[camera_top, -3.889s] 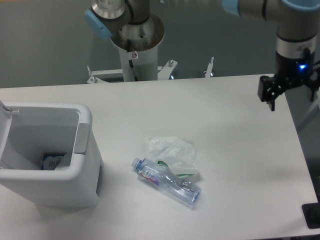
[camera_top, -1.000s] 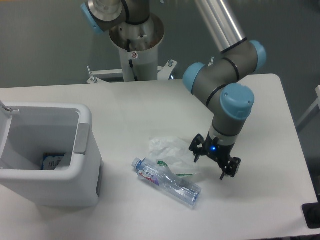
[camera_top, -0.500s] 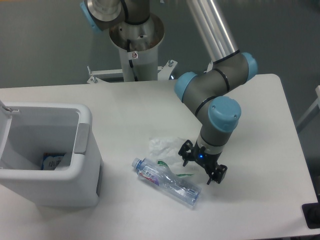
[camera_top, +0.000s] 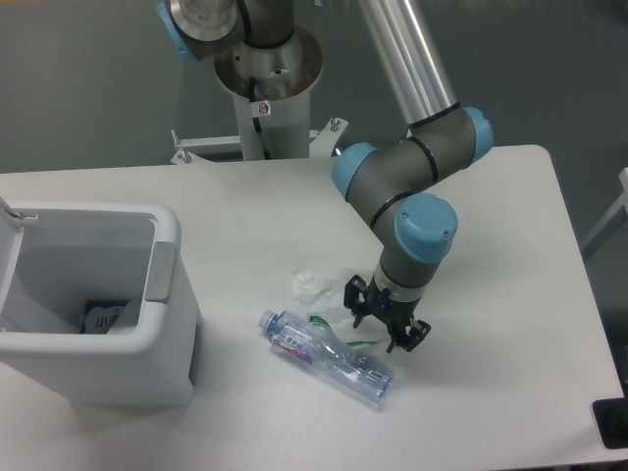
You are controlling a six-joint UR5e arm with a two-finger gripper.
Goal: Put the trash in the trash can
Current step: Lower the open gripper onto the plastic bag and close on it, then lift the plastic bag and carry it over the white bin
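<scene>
A white table [camera_top: 491, 245] is seen from a fixed camera, with the trash can [camera_top: 162, 324] set at its left edge, lid swung open and some item already lying at its bottom. The can is boxy and white, with a grey tab on the rim that faces the trash.

The gripper [camera_top: 386, 320] is lowered to the right-hand edge of the crumpled white sheet [camera_top: 329, 292], its two fingers spread apart and nothing pinched between them. The sheet is found mostly to the left of the fingers, touching or just beside them; whether the edge is already between them cannot be told.

The crushed bottle [camera_top: 329, 358] is laid just below the sheet and just below-left of the gripper. Its long axis is run diagonally, from the blue cap at upper left to the flattened base at lower right. Its red-blue label is seen near the cap end.

Both items are well apart from the can, so a carry leftward would be called for after a grasp.
</scene>
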